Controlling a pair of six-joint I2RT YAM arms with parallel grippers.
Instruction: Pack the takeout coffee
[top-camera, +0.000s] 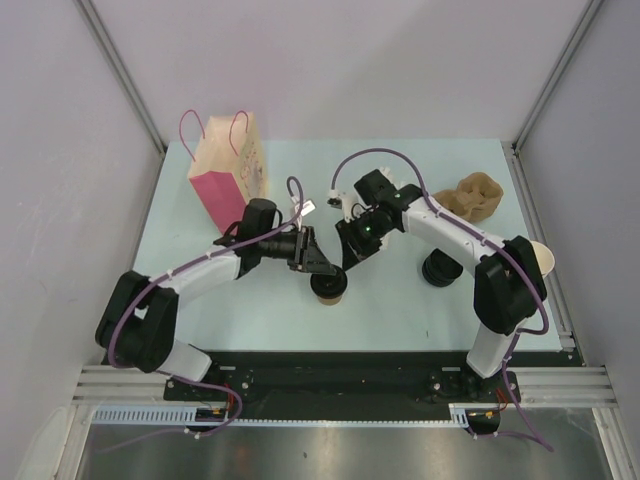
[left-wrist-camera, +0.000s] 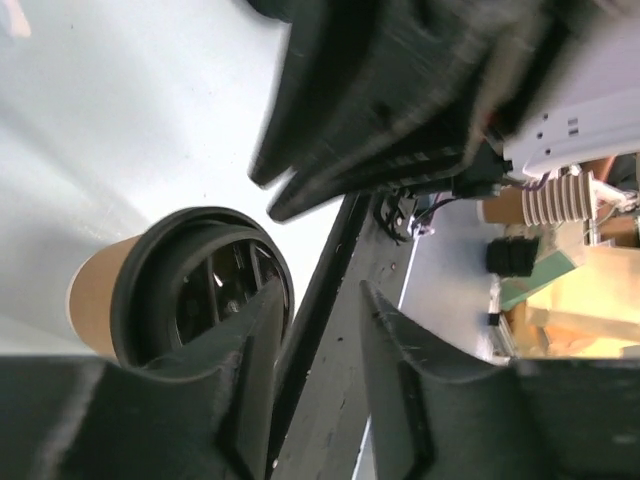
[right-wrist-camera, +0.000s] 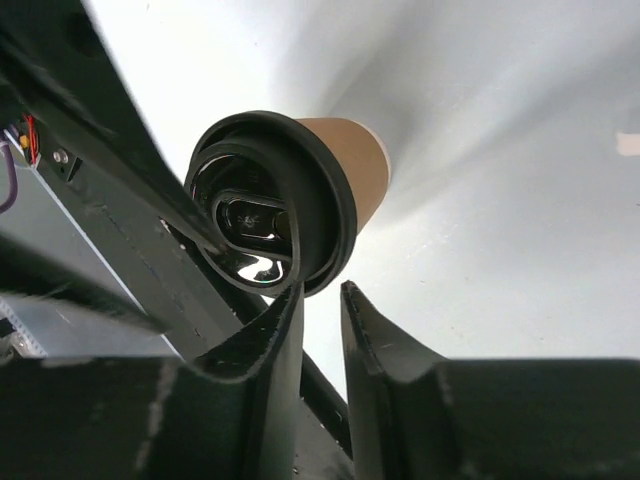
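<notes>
Worktop (top-camera: 400, 310), pale, carries everything. 2 arms reach inward from the near edge and meet near the centre: left arm (top-camera: 200, 270) from 8 o'clock, right arm (top-camera: 450, 230) from 4 o'clock.

Paper bag (top-camera: 228, 170), pink and kraft with cord handles, stands upright at 10 o'clock, well apart from the cup. We judge it is where the cup should go. The left arm lies between the two, so the route over is not free.

Brown crumpled mass (top-camera: 475, 197) at 2 o'clock; we cannot tell what it is. Stack of black lids (top-camera: 441, 268) sits at 3 o'clock of the cup, under the right arm's span. 1 lidless cup (top-camera: 543, 258) shows at the far right edge.

Takeout coffee (top-camera: 328, 287) stands upright on the worktop, just near of centre, lid on. Both hands hang right over it, crowding each other.

Left hand (left-wrist-camera: 320, 300): jaws partly open, nothing between them. The coffee (left-wrist-camera: 200, 290) sits outside 1 finger, just beside it.

Right hand (right-wrist-camera: 322, 295): jaws parted only a slit, nothing held. The coffee's lid (right-wrist-camera: 270, 200) lies next to 1 finger; we cannot tell if they touch.

We judge the cup to be free-standing, held by neither hand, with packing not yet begun. 1 hand will have to give way.
</notes>
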